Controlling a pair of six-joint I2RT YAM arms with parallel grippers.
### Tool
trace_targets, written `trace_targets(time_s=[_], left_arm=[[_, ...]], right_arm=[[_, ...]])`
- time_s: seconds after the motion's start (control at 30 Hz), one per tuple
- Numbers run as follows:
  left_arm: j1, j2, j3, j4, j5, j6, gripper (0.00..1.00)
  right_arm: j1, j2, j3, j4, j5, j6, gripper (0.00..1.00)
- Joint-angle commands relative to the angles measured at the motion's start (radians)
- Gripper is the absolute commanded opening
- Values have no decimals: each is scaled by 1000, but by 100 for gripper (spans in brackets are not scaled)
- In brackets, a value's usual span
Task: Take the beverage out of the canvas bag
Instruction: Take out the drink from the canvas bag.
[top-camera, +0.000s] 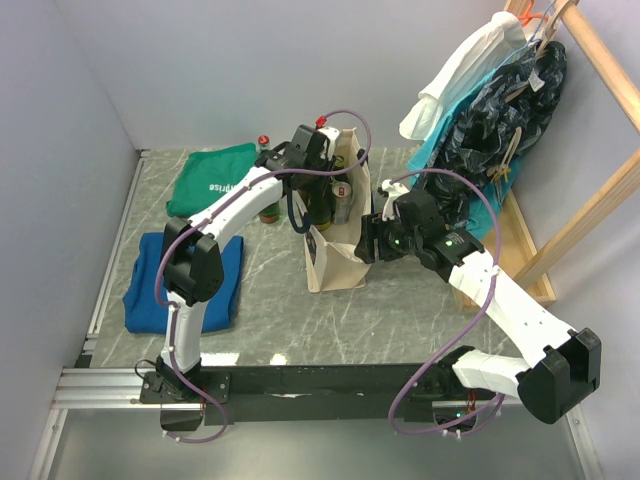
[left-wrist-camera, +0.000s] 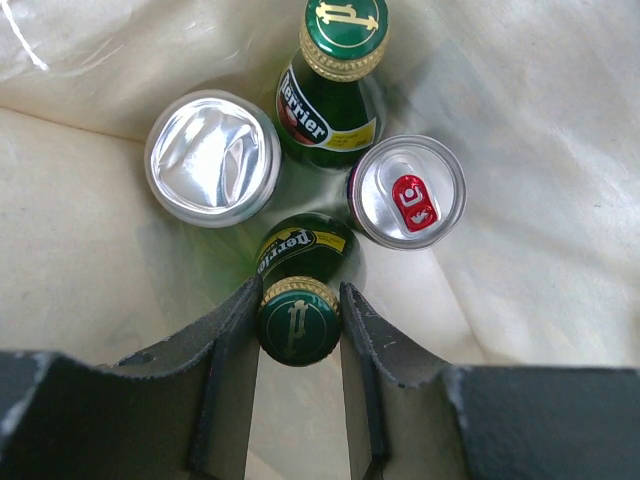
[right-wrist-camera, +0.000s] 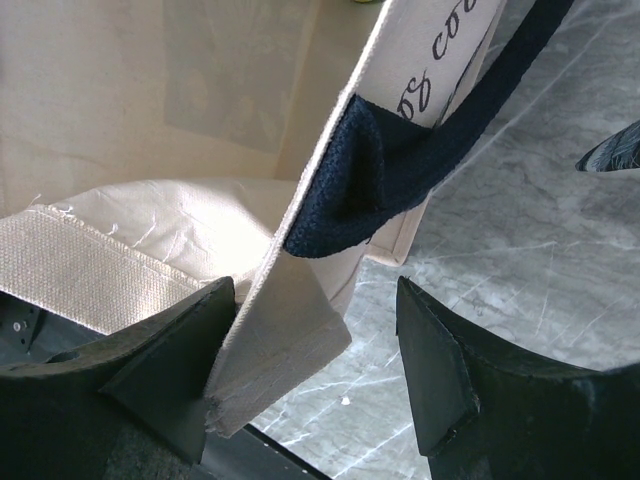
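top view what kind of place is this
Probably a robot lab cell, staged a bit like a home: a marble-look table boxed in by plain grey wall panels, with a wooden clothes rack hung with garments beside it.

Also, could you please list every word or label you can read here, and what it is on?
"Perrier": far green glass bottle.
"prise": folded green cloth, start hidden.
"co", cursive: cream canvas bag, rest cut off.
Label of the near green glass bottle: too curved to read.
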Motion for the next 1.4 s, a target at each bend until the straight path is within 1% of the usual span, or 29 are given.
trace_targets(time_s=[0.0, 0.27, 0.7, 0.87, 1.37], left_arm=[[-2, -107, 83, 67, 8, 14, 1], [-8, -117, 84, 50, -30, 24, 1], [-11, -146, 89, 53, -50, 33, 1], [-11, -161, 80, 82, -39, 31, 1], [-11, -201, 106, 70, 13, 40, 1]], right_arm=[[11, 9, 14, -61, 28, -13, 71], [12, 9, 16, -61, 28, -18, 71], [11, 13, 17, -60, 25, -22, 71], [9, 12, 19, -54, 8, -24, 71], [11, 13, 13, -49, 16, -25, 71]])
